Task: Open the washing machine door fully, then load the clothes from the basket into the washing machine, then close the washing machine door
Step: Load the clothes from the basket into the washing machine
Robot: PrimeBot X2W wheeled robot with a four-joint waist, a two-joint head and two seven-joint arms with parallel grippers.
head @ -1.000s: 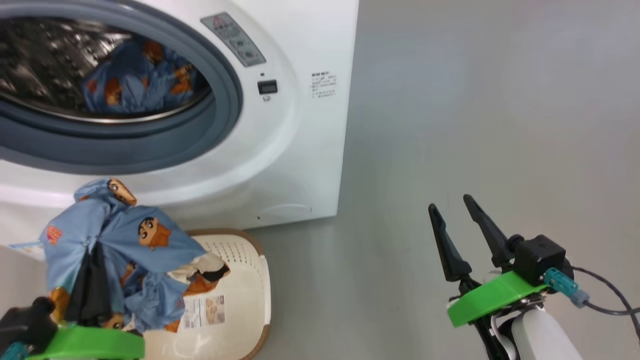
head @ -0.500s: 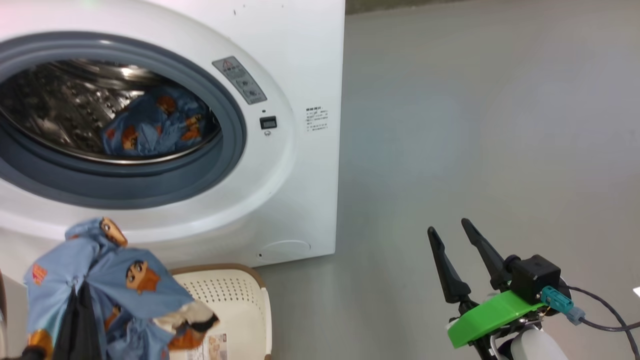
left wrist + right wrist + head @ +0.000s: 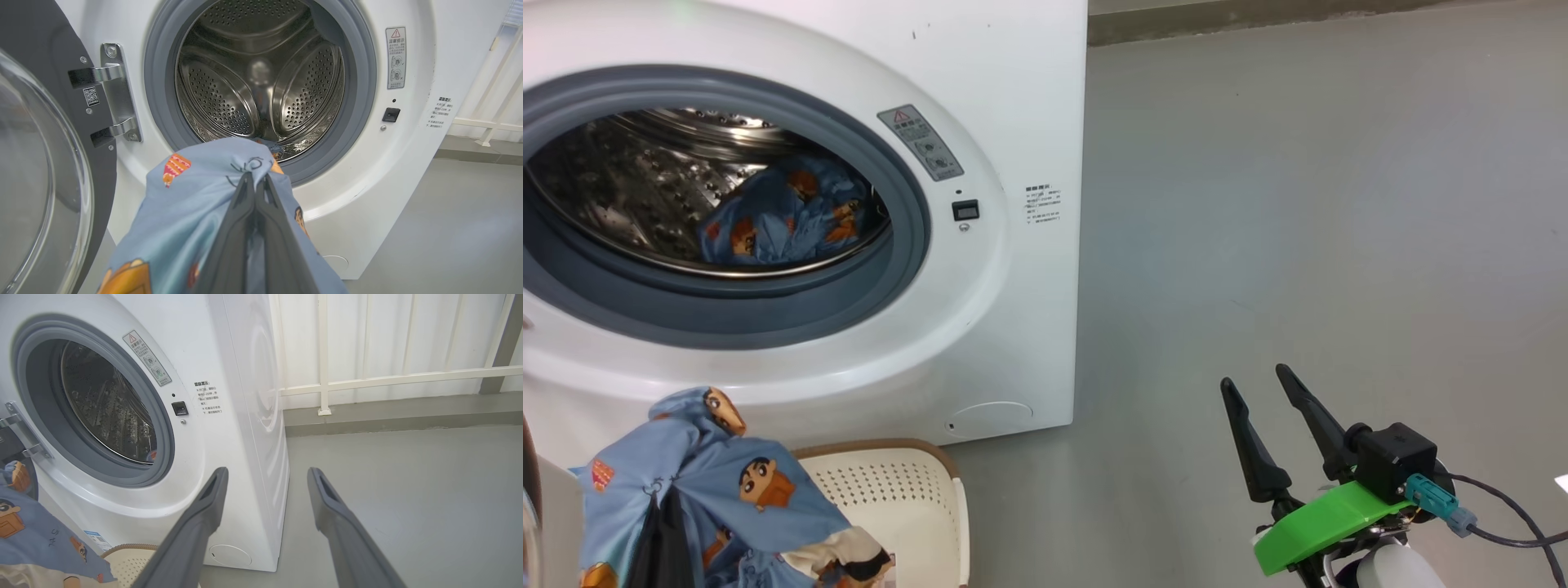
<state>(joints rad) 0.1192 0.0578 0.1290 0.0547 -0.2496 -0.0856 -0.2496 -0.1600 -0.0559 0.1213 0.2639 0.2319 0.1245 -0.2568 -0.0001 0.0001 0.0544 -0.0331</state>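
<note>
The washing machine (image 3: pixel 1013 122) stands with its door (image 3: pixel 41 163) swung open to the left in the left wrist view. One piece of the clothes (image 3: pixel 784 216), blue with orange figures, lies in the steel drum. My left gripper (image 3: pixel 256 177) is shut on another blue bundle of clothes (image 3: pixel 711 490), held up in front of the drum's lower rim and above the basket (image 3: pixel 907 498). The cream basket sits on the floor against the machine's front. My right gripper (image 3: pixel 1254 376) hangs open and empty over the floor to the right of the machine, also seen as the right gripper (image 3: pixel 267 471).
Grey floor (image 3: pixel 1298 204) stretches to the right of the machine. A white railing (image 3: pixel 367 379) and a low grey kerb run behind it. The open door's hinge (image 3: pixel 116 90) stands just left of the drum mouth.
The head camera has tilted up, so the whole picture slid down. My left gripper still holds the blue bundle before the machine. The right gripper stays open.
</note>
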